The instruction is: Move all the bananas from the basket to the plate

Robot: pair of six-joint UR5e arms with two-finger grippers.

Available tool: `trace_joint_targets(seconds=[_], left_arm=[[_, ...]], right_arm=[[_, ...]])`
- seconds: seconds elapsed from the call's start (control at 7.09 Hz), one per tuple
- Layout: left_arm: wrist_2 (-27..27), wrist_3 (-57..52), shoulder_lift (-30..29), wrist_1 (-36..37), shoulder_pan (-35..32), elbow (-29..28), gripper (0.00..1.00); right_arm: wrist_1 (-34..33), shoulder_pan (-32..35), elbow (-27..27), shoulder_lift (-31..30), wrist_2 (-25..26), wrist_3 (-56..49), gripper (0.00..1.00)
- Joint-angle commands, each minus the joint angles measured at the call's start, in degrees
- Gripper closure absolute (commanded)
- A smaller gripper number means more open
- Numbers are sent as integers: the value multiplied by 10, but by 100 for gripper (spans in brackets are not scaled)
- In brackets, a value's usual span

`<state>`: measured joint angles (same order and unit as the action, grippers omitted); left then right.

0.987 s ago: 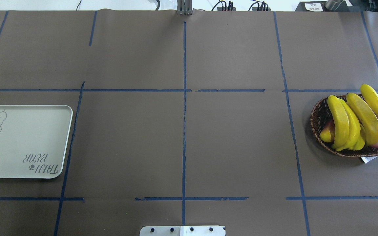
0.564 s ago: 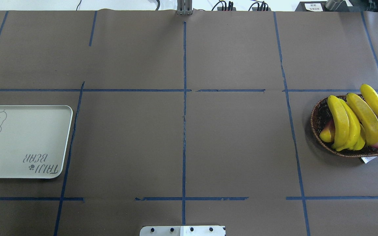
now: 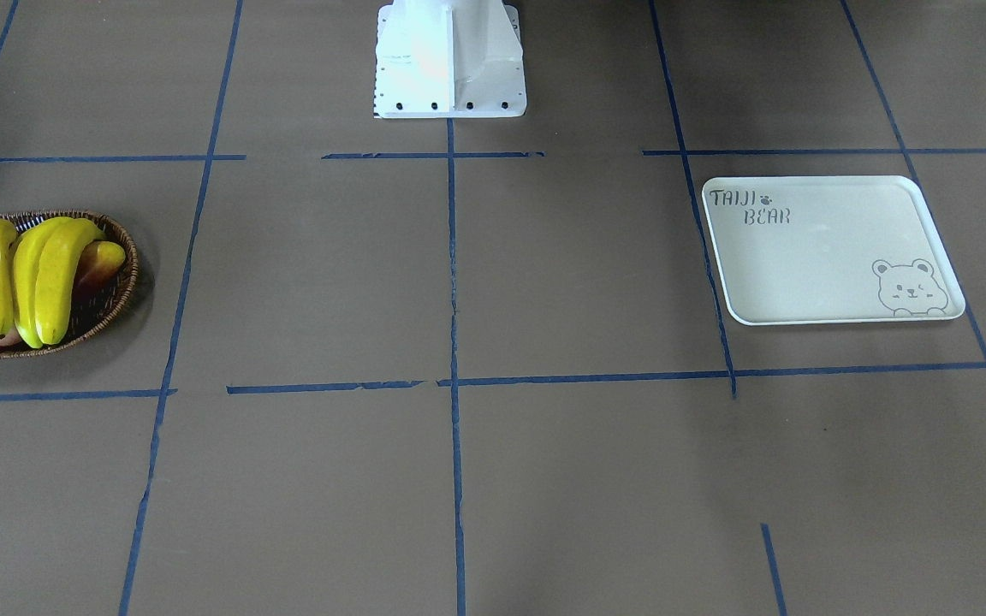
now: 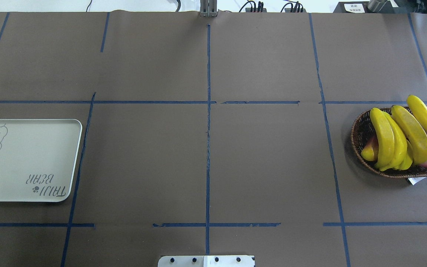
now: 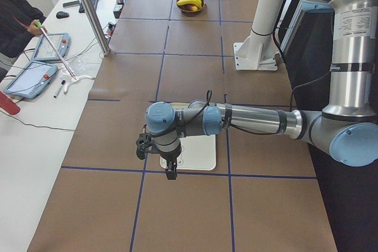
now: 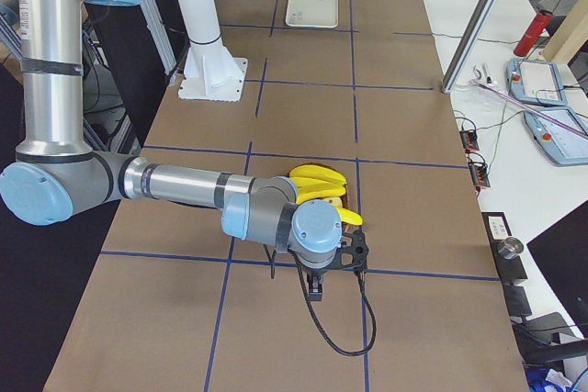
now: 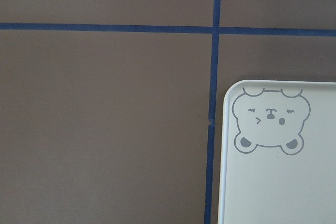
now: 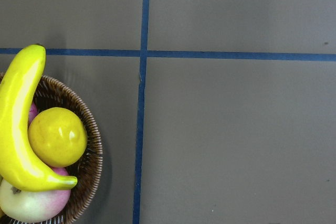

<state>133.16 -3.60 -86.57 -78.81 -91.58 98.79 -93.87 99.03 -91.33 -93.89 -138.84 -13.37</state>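
My left gripper [image 5: 170, 173] hangs by the bear-printed corner of the cream-white rectangular tray [image 4: 24, 159], which lies on the brown taped table [image 4: 265, 155] at my left. I cannot tell whether those fingers are wide or narrow. Well apart, at my right, four long yellow bananas [image 4: 384, 137] lie piled in the oval dark brown wicker basket [image 4: 358, 128]. My right gripper [image 6: 315, 293] hangs just beside that basket, and I cannot tell its finger spread either.

Yellow bananas [image 4: 384, 137] heaped across brown wicker basket [image 4: 360, 133]; cream bear-print plate [image 4: 28, 155] flat, well apart.
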Motion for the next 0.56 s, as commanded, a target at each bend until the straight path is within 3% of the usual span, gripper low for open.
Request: trace_joint_targets(seconds=[0.0, 0.14, 0.28, 0.42], left_arm=[[0, 0, 0, 0, 0, 1, 0], [0, 2, -1, 0, 0, 3, 0], [0, 3, -1, 0, 0, 6, 0], [0, 4, -1, 0, 0, 8, 0]], right_arm=[[25, -3, -10, 3, -6, 1, 0], [34, -20, -20, 11, -17, 24, 0], [33, -57, -62, 18, 1, 33, 0], [38, -77, -66, 18, 15, 33, 0]])
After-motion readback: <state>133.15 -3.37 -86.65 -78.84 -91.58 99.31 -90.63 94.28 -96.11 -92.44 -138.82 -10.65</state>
